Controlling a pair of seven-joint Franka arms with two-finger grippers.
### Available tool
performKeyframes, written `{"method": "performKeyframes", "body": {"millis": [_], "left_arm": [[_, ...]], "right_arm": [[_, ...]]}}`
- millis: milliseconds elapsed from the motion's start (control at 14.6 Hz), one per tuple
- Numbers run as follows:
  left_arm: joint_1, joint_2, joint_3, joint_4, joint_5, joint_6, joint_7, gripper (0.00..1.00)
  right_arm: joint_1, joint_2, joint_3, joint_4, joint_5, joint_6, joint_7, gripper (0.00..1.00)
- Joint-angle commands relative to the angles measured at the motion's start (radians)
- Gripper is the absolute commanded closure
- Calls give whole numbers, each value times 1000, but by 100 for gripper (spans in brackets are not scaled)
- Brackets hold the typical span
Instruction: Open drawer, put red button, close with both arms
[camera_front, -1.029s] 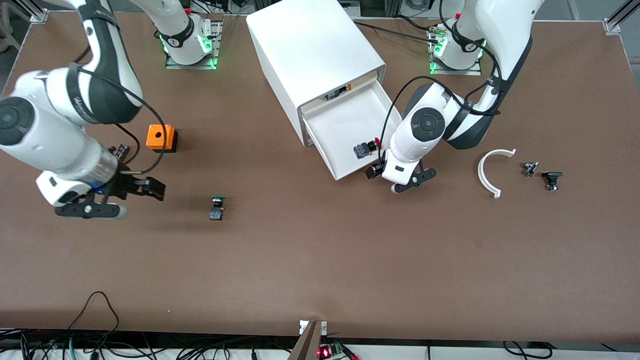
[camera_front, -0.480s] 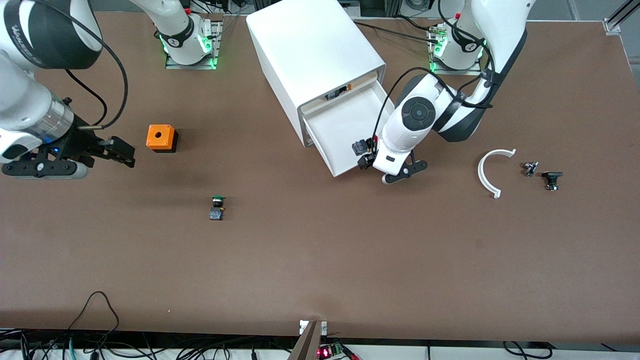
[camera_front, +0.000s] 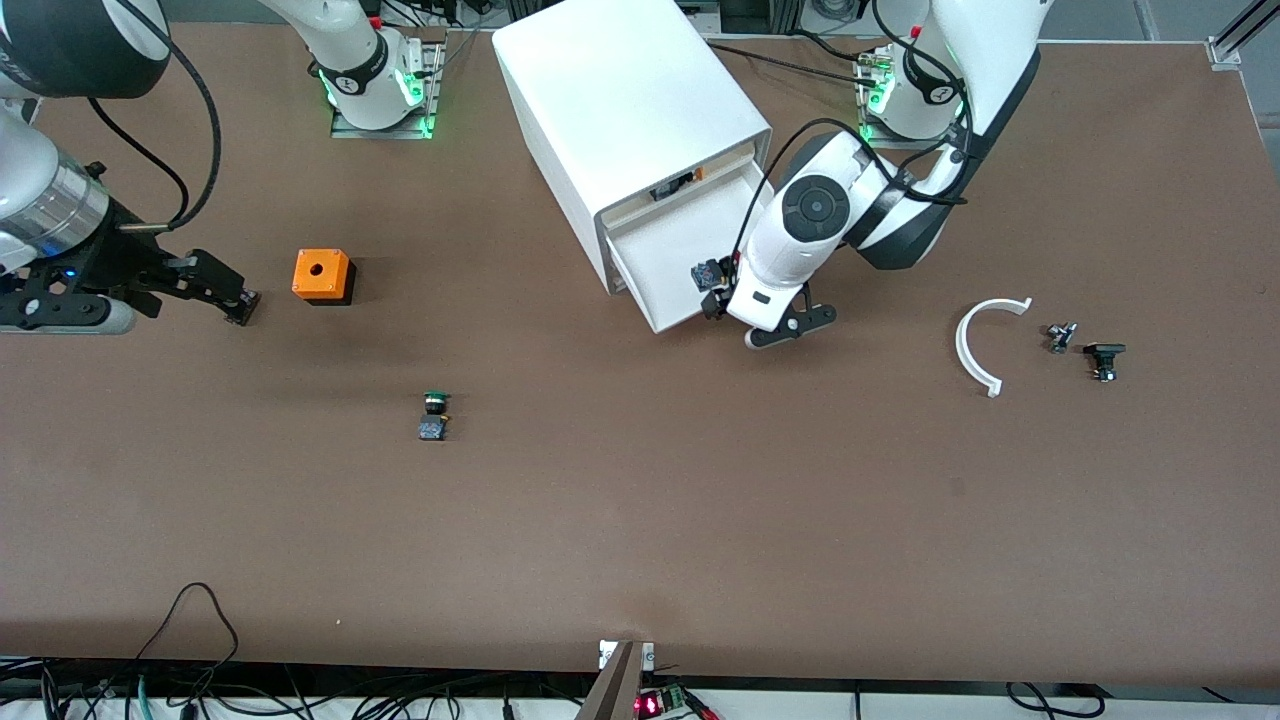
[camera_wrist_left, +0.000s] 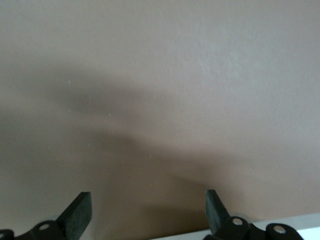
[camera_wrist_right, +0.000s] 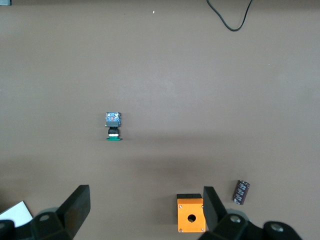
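Red button (camera_front: 708, 272) (one), one drawer (camera_front: 665, 245)

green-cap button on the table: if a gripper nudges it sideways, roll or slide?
The green button lies on its side, round cap touching the table, so it probably pivots or rolls in an arc around its blocky base. It looks small and light, so likely skitters easily.

Both arms are wearing glossy white shells broken by black joint bands, with thin black cables looping along the outside of each. Green lights are glowing at both bases. The left claw (camera_front: 722, 300) and right claw (camera_front: 236, 297) are showing matte black, wedge-tipped fingers (camera_wrist_right: 77, 202), with small silver screws sitting in their black mounts.
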Motion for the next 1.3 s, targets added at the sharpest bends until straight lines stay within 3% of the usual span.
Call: {"method": "performKeyframes", "body": {"millis": [0,206,549,755,961,1235], "left_arm": [[16,-44,-43,-54,-20,-7,-22,0],[21,-44,-83,-57,-22,-7,-64,0],[27,-41,-134,-57,-75,-10,-87,0],[27,-41,-145,-56,-81,-56,-88,0],[27,-39,-171,-56,-123,-78,-88,0],[24,-35,-186,-56,-140,-78,-88,0]], "right_arm": [[-11,73,3,123,-12,-99,11,0],[-20,115,3,229,-23,-165,6,0],[-20,116,3,230,-15,-164,17,0],[-17,83,4,143,-10,-80,37,0],[-17,-5,4,-18,-10,38,37,0],[-20,3,-5,-8,-10,31,23,0]]}}
